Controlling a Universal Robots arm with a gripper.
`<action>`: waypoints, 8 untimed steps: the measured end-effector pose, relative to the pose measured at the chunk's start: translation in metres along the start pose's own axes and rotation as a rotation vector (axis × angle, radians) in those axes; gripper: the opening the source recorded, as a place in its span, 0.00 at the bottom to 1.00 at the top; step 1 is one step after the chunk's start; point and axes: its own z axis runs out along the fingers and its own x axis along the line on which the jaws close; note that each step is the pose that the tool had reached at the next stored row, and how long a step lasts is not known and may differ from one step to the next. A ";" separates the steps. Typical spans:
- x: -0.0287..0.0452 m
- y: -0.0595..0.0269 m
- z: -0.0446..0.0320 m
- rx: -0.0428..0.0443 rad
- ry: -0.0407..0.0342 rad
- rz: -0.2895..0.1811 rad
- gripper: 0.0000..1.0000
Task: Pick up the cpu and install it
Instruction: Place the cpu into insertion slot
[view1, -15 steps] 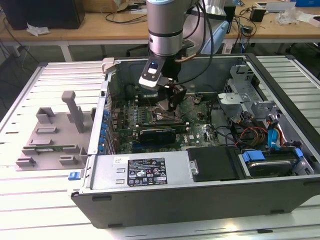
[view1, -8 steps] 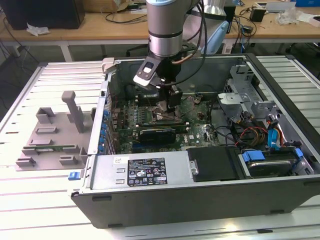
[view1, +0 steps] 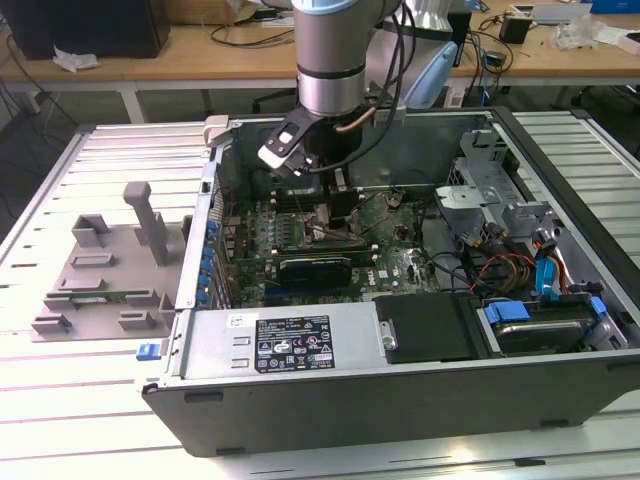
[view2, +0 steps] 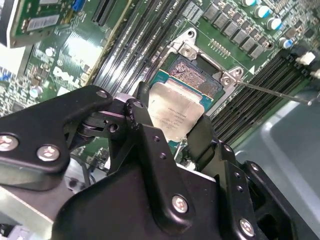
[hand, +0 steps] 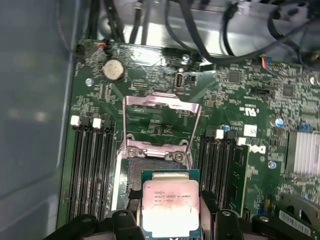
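inside the open computer case (view1: 400, 400), the gripper (view1: 335, 205) hangs low over the motherboard (view1: 390, 255). in both wrist views its two black fingers (view2: 137, 112) press against opposite edges of the cpu (view2: 175, 112), gripping it with the silver-grey top facing up. the cpu sits just over the open socket (hand: 136, 172) and covers part of it; whether they touch, i cannot tell. the socket's metal frame (hand: 161, 103) stands flipped back, with memory slots (hand: 92, 165) alongside. a grey fixture (view1: 100, 270) lies on the table (view1: 60, 420) beside the case, at the exterior view's left.
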 end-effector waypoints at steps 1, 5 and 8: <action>0.0001 0.0001 0.0005 0.0002 -0.0002 0.009 0.55; 0.0002 0.0010 0.0021 0.0010 -0.0003 0.047 0.55; 0.0020 0.0011 0.0033 0.0019 -0.0015 0.083 0.55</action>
